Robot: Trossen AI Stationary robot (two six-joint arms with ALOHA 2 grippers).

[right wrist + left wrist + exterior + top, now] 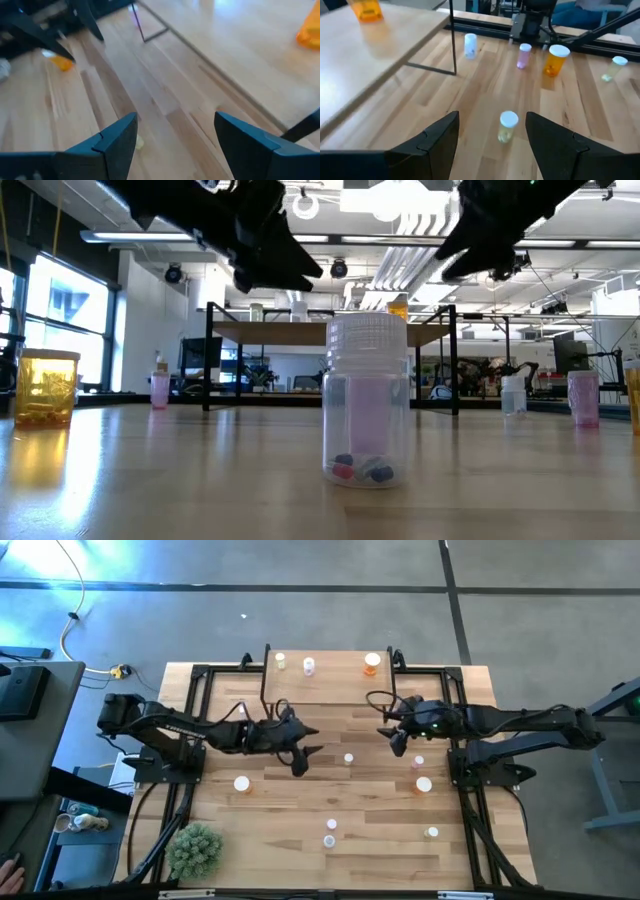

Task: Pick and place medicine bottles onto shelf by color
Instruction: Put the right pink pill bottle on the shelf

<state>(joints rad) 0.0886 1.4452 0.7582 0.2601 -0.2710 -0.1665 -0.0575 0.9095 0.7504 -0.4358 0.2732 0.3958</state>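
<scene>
The shelf (pixel 335 680) stands at the table's far edge with a yellow-green bottle (pixel 280 661), a lavender bottle (pixel 309 666) and an orange bottle (pixel 372 663) on its top. My left gripper (pixel 316 740) hovers open above mid-table. A yellow-green bottle (pixel 507 126) stands upright on the table just ahead of its fingers (pixel 440 137); it also shows in the high view (pixel 348 758). My right gripper (pixel 388 740) hovers open near the shelf's right front leg, over bare table (pixel 175 117).
More bottles stand on the table: an orange one at left (pixel 241 783), pink (pixel 418 762) and orange (pixel 424 783) at right, two near the front (pixel 330 833), one at front right (pixel 432 833). A spiky green plant (pixel 195 848) sits at the front left corner.
</scene>
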